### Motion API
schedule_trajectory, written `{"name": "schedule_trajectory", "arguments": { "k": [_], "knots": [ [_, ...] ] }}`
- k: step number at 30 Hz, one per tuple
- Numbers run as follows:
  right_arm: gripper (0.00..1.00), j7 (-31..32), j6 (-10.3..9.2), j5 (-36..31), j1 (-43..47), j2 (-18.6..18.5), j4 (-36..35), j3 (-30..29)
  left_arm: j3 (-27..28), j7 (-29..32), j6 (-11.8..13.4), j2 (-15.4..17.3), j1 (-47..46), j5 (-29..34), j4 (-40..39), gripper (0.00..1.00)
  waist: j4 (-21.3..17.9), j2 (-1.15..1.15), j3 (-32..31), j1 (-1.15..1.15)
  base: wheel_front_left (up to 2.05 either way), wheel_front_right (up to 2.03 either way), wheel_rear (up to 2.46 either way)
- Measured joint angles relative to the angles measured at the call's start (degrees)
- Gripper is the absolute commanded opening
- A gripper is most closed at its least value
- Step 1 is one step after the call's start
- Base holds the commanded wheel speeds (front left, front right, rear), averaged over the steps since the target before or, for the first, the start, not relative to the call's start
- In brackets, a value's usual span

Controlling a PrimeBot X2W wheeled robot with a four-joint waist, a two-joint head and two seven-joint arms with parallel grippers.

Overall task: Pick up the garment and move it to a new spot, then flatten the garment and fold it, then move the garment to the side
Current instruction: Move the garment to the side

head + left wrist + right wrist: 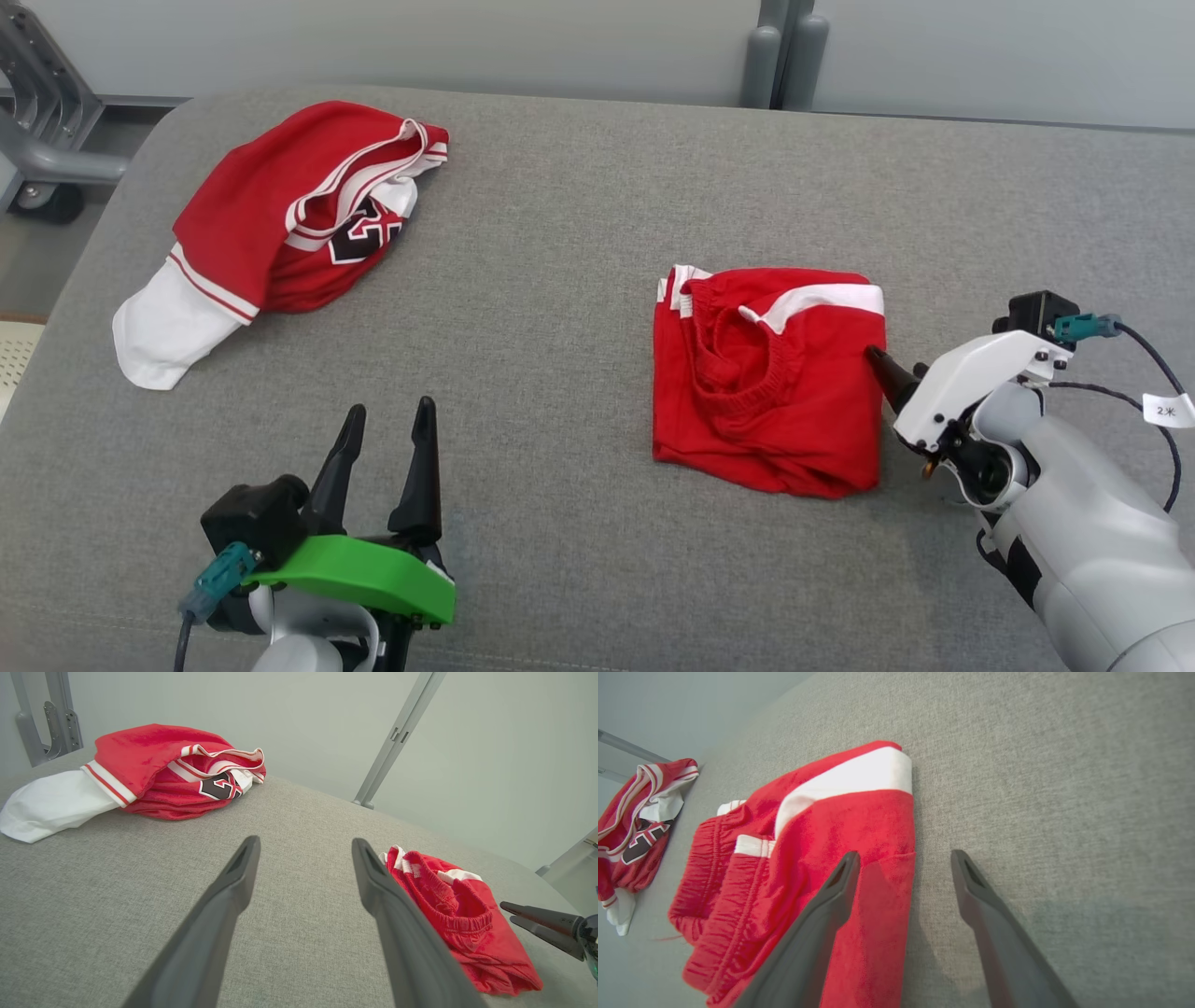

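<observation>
As I look down from the head camera, I have the red shorts (775,401) lying folded into a rough square on the grey fabric-covered desk (560,280), right of centre. Their elastic waistband is bunched up on top, and a white stripe runs along the far edge.

My right gripper (878,359) is at the shorts' right-hand edge, coming in from the lower right. On the right wrist view its fingers (831,905) stand wide open and hold nothing. One finger lies over the red cloth of the shorts (822,835) just inside that edge, and the other lies over bare desk beside it, so the pair straddles the edge. I cannot tell whether the tips are touching the cloth or the desk.

My left gripper (390,408) is low at the near left, well apart from the shorts. Its fingers (219,914) are spread open and empty, pointing out across bare grey fabric. From that wrist I see the shorts (462,924) off to the right, with the right gripper (507,911) beside them.

At the far left of the desk a red jersey (271,205) lies crumpled, with white trim, a dark number patch and a white piece sticking out toward the near left. It is well clear of both grippers.
</observation>
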Motion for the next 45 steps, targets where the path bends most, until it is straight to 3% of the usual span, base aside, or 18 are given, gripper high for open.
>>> {"name": "schedule_trajectory", "arguments": {
  "k": [10,11,12,13,16,19,29,45],
  "knots": [
    [1.0,0.66,0.74,6.25,0.68,1.53,1.58,-5.05,-0.29,0.92,0.0,-0.07,-0.24,0.75,-0.54,1.0,2.15,0.0,1.94,0.0,0.0,0.0,0.0],
    [0.92,0.86,1.07,6.44,0.63,1.51,1.68,-5.12,-0.29,1.08,0.0,-0.07,-0.24,0.75,-0.51,1.0,2.4,0.0,2.07,0.0,0.0,0.0,0.0],
    [0.6,1.04,1.25,6.49,0.57,1.45,1.81,-5.12,-0.26,1.08,0.0,-0.08,-0.25,0.76,-0.49,1.0,2.67,0.0,2.18,0.0,0.0,0.0,0.0],
    [0.44,1.1,1.42,6.49,0.43,1.4,1.97,-5.11,-0.23,1.09,0.0,-0.09,-0.25,0.76,-0.47,1.0,2.92,0.0,2.26,0.0,0.0,0.0,0.0],
    [0.28,1.67,1.56,6.47,-0.14,1.32,2.41,-4.68,0.27,1.09,0.0,-0.14,-0.24,0.76,-0.42,1.0,3.54,0.0,2.38,0.0,0.0,0.0,0.0],
    [0.0,2.11,2.48,6.38,-0.54,1.31,2.61,-4.04,0.53,1.09,0.0,-0.15,-0.24,1.09,-0.38,1.0,3.7,0.0,2.34,0.0,0.0,0.0,0.0],
    [0.0,2.2,3.53,3.7,-1.79,-0.42,2.93,-1.9,2.07,1.04,0.0,-0.34,-0.09,1.57,-0.53,1.0,1.86,0.0,1.5,0.0,0.0,0.0,0.0],
    [0.0,2.18,2.91,-3.78,-9.37,-13.49,3.11,0.36,0.16,2.77,0.0,-0.34,-0.11,2.8,-7.82,1.0,-3.89,0.0,3.08,0.0,0.0,0.0,0.0]
  ]
}}
